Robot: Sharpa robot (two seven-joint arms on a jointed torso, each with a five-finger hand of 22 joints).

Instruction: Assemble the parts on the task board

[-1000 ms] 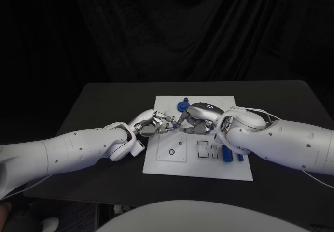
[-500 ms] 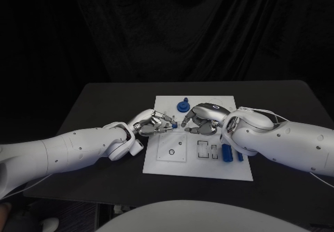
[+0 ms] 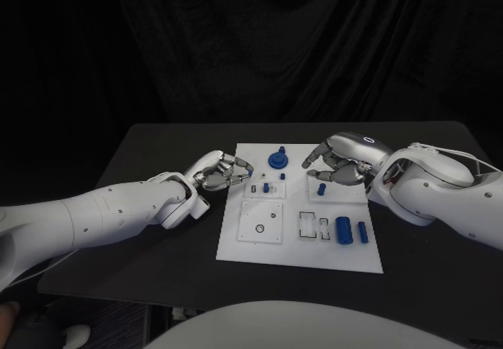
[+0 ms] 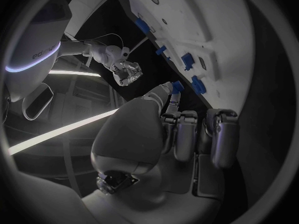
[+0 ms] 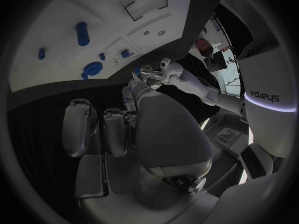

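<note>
step: between placements | left hand (image 3: 222, 172) curled, holding small blue peg, beside task board (image 3: 299, 256) | right hand (image 3: 341, 161) curled, seemingly holding nothing, over board | next: place held peg

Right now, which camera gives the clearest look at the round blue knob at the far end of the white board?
The head view: the round blue knob stands unobstructed on the white board, between the two hands. The right wrist view shows it larger but bent by the lens. In the left wrist view I cannot pick it out for certain.

Glossy white rounded arm shells; silver left hand (image 3: 220, 173), silver right hand (image 3: 337, 161)
</note>
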